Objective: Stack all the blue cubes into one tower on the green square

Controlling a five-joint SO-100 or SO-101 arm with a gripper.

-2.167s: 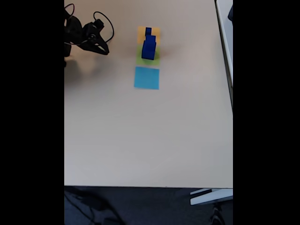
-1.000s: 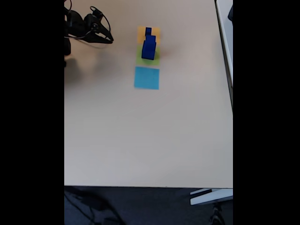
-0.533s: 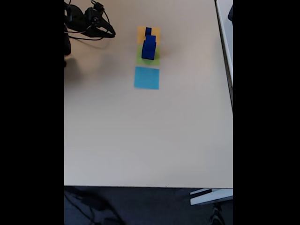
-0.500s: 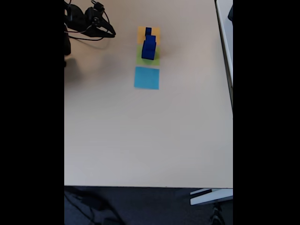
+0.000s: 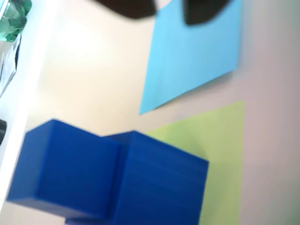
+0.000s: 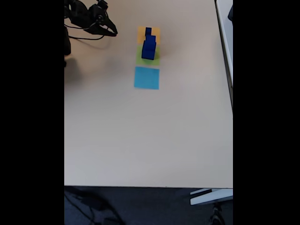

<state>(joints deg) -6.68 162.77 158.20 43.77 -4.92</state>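
Three coloured patches in a row, blue cubes (image 6: 149,47) stacked on the green square (image 6: 155,59), one more cube (image 6: 148,31) at twelve o'clock on the orange patch (image 6: 142,33). Since two seconds back, gripper (image 6: 112,32) lifted and swung toward the stack from nine o'clock. Likely heading for that last cube. Empty, touching nothing; spread of the fingers unreadable. Light-blue patch (image 5: 192,61) beyond.

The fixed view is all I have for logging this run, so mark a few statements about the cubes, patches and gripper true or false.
1. The blue cubes stand stacked on the green square. True.
2. The gripper holds a cube. False: it is off to the left of the stack, with nothing in it.
3. The light-blue square is bare. True.
4. The green square lies between the orange-yellow square and the light-blue one. True.
5. A cube lies loose on the table. False: none does.
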